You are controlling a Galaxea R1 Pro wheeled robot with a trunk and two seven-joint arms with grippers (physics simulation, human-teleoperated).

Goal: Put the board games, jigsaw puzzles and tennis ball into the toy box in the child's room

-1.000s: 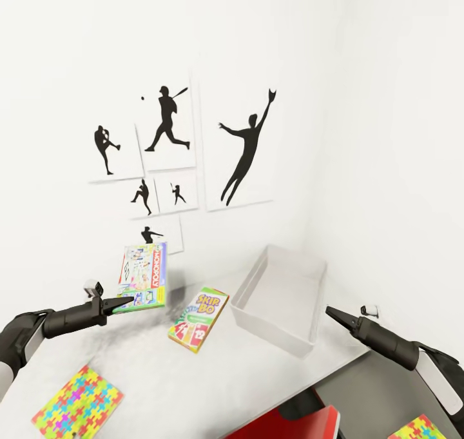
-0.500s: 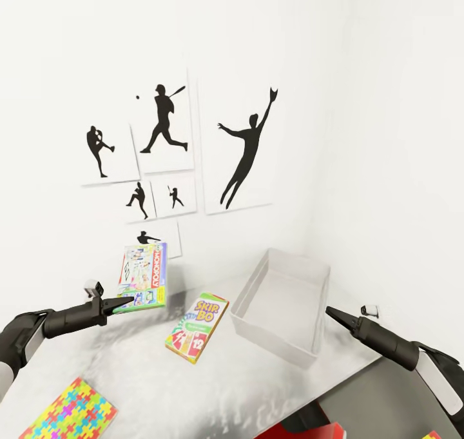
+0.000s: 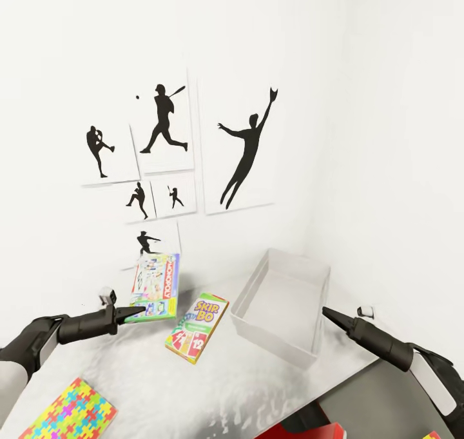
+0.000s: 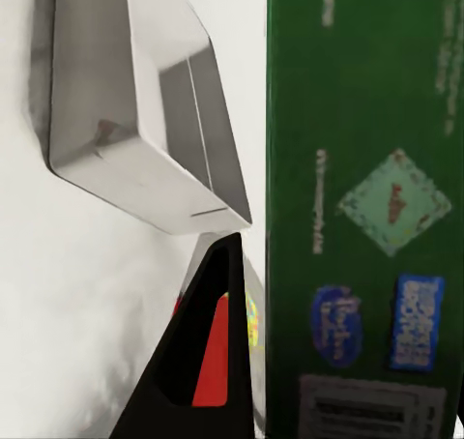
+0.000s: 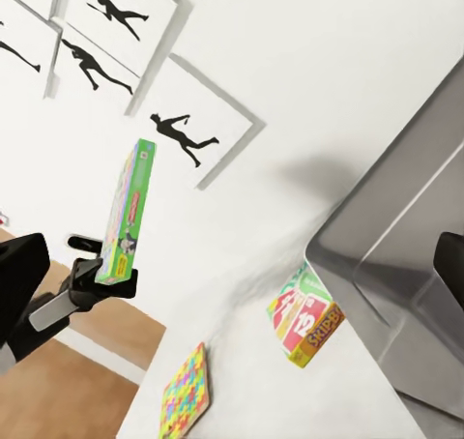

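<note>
1. Head view gives us two game boxes with readable print: a Monopoly box (image 3: 155, 287) with "MONOPOLY" running along its red side band, and a Skip-Bo box (image 3: 197, 327) printed "SKIP BO" over red cards with a 12.
2. We see our left gripper (image 3: 137, 312) at about 8 o'clock in that view, its fingers clamped on the lower edge of the Monopoly box, which stands nearly upright in the air above the table (image 3: 258, 387).
3. In the left wrist view the box's green back (image 4: 362, 197) sits against one dark finger (image 4: 198, 362); its small labels are too blurred for us to read.
4. The Skip-Bo box lies flat on the table at 6 o'clock, between the held box and the toy box (image 3: 283, 303).
5. The toy box rests on the table at about 5 o'clock, near the wall corner.
6. We count one jigsaw puzzle (image 3: 67, 413) lying flat on the table at 7 o'clock.
7. Our right gripper (image 3: 330, 314) hovers just beside the toy box's right rim; its tips look wide apart, holding nothing.
8. We count six black silhouette prints (image 3: 245, 146) of ball players on the wall, between 10 and 12 o'clock.
</note>
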